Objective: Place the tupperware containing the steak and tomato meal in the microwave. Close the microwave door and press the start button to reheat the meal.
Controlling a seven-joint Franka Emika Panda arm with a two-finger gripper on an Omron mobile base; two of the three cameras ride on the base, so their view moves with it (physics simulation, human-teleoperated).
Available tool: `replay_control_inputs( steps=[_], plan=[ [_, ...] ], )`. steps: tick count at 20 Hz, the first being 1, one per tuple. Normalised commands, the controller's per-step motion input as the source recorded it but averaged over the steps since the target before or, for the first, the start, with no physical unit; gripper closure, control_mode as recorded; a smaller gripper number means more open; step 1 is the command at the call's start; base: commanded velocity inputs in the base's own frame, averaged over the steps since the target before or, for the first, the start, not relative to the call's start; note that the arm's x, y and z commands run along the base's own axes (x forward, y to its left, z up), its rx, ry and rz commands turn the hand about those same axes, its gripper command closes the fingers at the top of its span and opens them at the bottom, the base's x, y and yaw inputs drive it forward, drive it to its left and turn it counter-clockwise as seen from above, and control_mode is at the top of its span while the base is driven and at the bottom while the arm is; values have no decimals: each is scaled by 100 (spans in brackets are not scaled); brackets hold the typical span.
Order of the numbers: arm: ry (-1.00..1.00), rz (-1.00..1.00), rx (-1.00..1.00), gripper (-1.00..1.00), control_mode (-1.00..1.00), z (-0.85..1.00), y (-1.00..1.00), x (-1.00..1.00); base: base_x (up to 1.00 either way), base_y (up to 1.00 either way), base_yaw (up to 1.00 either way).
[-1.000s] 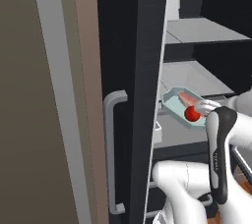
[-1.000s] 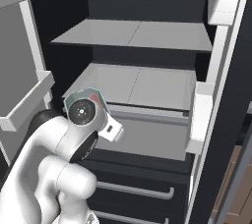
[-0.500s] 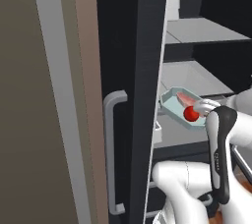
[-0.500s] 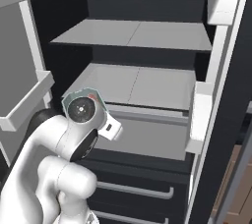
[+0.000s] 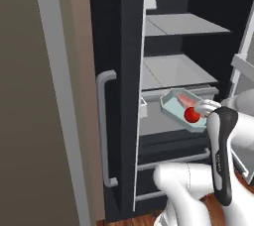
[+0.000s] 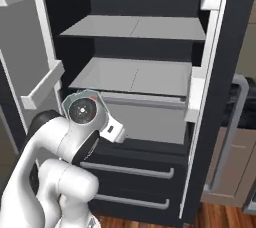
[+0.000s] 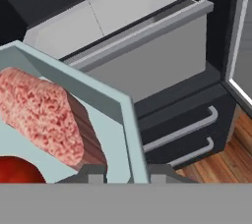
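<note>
Carrying the tupperware (image 5: 177, 112) at centre right of the left base view, the robot's hand (image 7: 127, 173) grips the tray by its rim, fingertips pinched narrow on the near edge at the bottom of the hand view. The steak (image 7: 42, 115) lies at left in that view, with the tomato (image 7: 17, 170) at the lower left corner. Behind the tray stands an open tall dark fridge (image 6: 150, 37) with grey shelves (image 6: 135, 26) and a drawer (image 7: 147, 56). The risk, judging from these views, is spillage: the tray is held at one edge only, so a quick swing toward the microwave could tip it and roll the tomato out, or clip the fridge door (image 5: 119, 96) at centre.
</note>
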Motion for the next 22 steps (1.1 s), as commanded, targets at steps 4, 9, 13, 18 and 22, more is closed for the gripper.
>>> replay_control_inputs(
  steps=[4,9,13,18,22],
  plan=[
    [0,0,0,100,100,0,0,0,-78,-7,-17],
    [0,0,0,100,100,0,0,0,-56,-36,-40],
    [0,0,0,100,100,0,0,0,-26,-34,-60],
    [0,0,0,100,100,0,0,0,-1,-46,-63],
    [0,0,0,100,100,0,0,0,5,-62,-63]
  ],
)
